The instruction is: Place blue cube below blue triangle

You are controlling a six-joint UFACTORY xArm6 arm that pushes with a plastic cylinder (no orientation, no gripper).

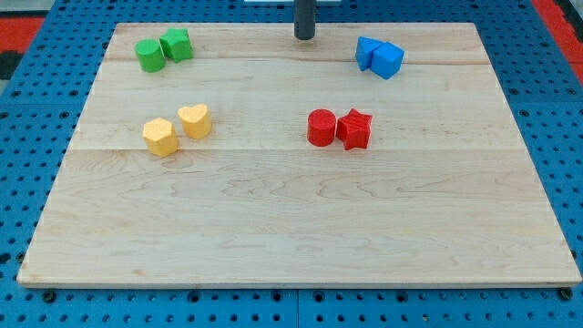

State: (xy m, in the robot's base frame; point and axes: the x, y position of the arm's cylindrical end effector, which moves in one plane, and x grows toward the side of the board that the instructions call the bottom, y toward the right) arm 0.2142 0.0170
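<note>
Blue cube (368, 52) near the view's top right of the counter (301, 228), touching the blue triangle (388, 60) on that block's left; both small, rigid, probably light and quick to slide on smooth pale wood, liable to spin if struck off-centre; nothing to grip, so best pushed square on a flat face, first away from the blue triangle, then round beneath it; tool a bare rod with no jaws, holding nothing, my tip (304, 37) left of the blue cube, apart from it; red pair (340, 128) below the blue triangle, well apart, leaving open board between; green pair (163, 49) and yellow pair (177, 129) far left of the blue cube
</note>
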